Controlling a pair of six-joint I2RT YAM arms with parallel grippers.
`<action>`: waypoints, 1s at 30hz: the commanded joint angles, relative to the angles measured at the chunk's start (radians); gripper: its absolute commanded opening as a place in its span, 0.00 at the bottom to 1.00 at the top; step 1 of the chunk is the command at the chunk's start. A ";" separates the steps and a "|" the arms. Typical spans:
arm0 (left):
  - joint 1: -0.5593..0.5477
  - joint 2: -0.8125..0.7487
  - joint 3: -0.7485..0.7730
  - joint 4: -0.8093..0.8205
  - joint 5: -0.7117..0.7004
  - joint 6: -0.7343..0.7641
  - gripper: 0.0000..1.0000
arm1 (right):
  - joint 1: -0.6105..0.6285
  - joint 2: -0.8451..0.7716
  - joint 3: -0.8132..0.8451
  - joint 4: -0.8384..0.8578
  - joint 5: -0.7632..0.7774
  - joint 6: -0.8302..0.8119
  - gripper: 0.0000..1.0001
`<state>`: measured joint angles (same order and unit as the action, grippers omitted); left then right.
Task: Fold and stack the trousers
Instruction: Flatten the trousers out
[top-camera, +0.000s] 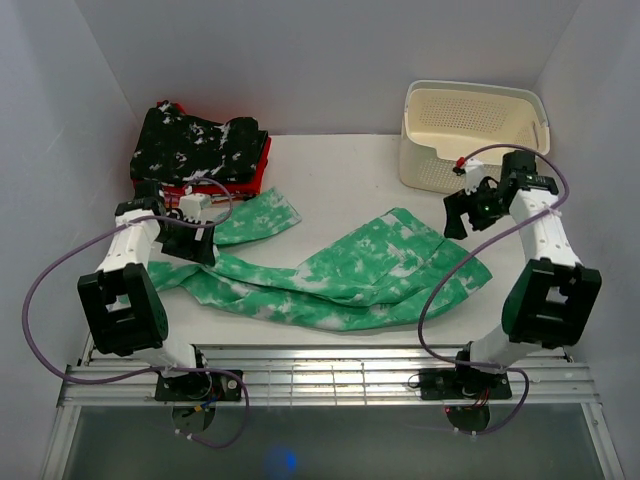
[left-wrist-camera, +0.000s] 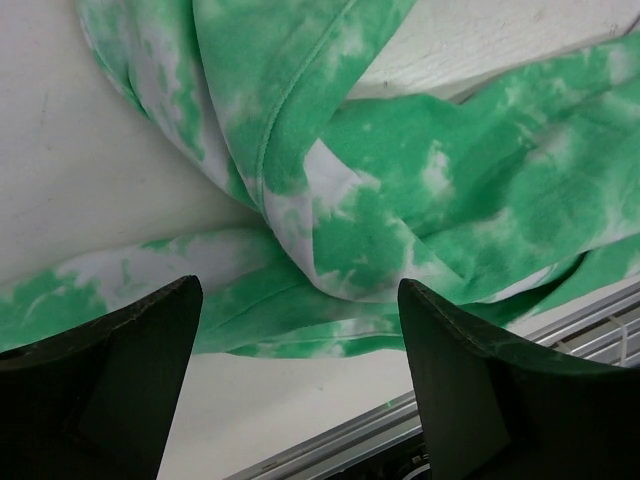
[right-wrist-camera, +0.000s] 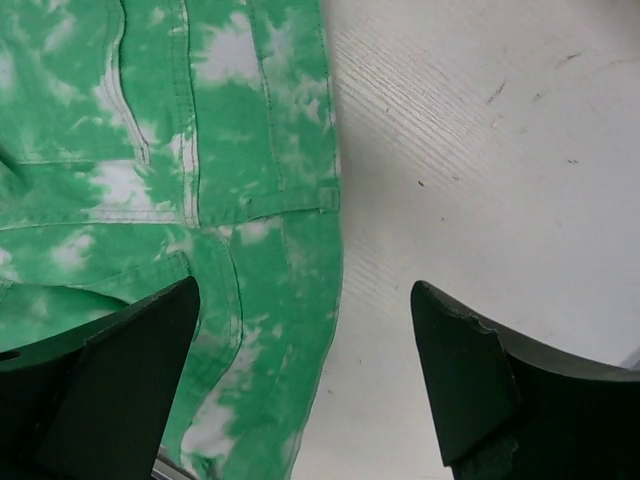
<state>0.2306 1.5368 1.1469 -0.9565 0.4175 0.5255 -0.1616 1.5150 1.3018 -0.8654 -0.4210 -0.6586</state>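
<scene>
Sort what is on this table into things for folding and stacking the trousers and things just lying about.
For the job: the trousers, spread out unfolded; the black speckled garment and red folded clothes, the stack they go on; the left tool and the right tool, both open.
Lying about: cream basket.

The left arm (top-camera: 128, 250) and right arm (top-camera: 545, 235) were white tubes joined by blocky black housings. A purple cable (top-camera: 27, 290) looped behind each set of jaws, which were black, blunt, matte wedges.
</scene>
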 joint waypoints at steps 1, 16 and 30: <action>0.019 0.017 -0.044 0.012 -0.023 0.119 0.85 | 0.016 0.140 0.071 -0.038 -0.036 0.013 0.90; 0.294 0.164 -0.110 0.058 -0.092 0.214 0.29 | -0.081 0.151 -0.119 -0.018 0.083 -0.064 0.08; 0.213 0.042 0.256 -0.226 0.391 0.479 0.87 | -0.147 0.154 0.139 -0.208 -0.081 -0.167 0.90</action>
<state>0.5224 1.6482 1.2987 -1.1378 0.6247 0.9474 -0.3233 1.6180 1.3090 -1.0489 -0.4282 -0.8375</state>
